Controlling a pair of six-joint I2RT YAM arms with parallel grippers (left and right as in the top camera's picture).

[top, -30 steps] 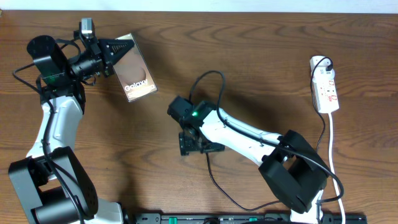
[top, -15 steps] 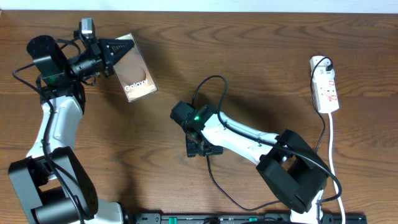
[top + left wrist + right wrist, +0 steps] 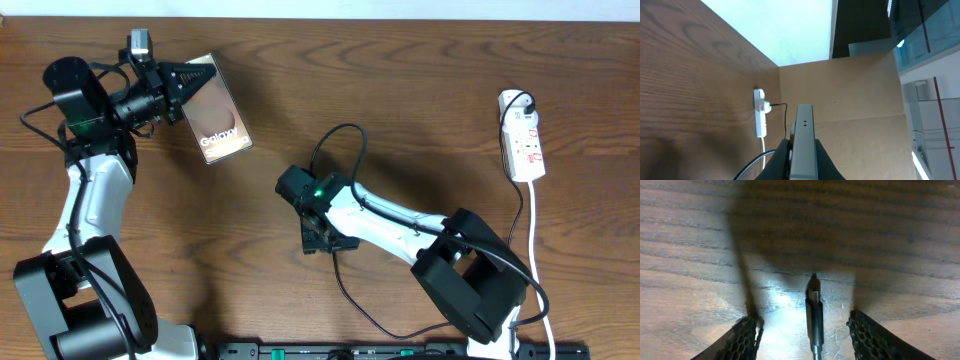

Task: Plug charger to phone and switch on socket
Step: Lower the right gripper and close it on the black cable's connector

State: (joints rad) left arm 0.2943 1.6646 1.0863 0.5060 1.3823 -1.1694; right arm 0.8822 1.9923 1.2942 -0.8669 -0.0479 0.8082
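Observation:
The phone, a brown-grey slab with white lettering, is held off the table at the upper left by my left gripper, which is shut on its edge. In the left wrist view the phone shows edge-on between the black fingers of the left gripper. The charger cable loops over mid-table. Its slim plug tip lies on the wood between the fingers of my right gripper, which is open with a gap on each side. From overhead, the right gripper points down at the table. The white socket lies at the far right.
A white lead runs from the socket toward the front edge at the right. The socket also shows in the left wrist view, with a black plug in it. A black rail lines the front edge.
My right gripper has shifted slightly right and toward the front, and its jaws have narrowed around the plug tip. The left arm and the phone have not moved.

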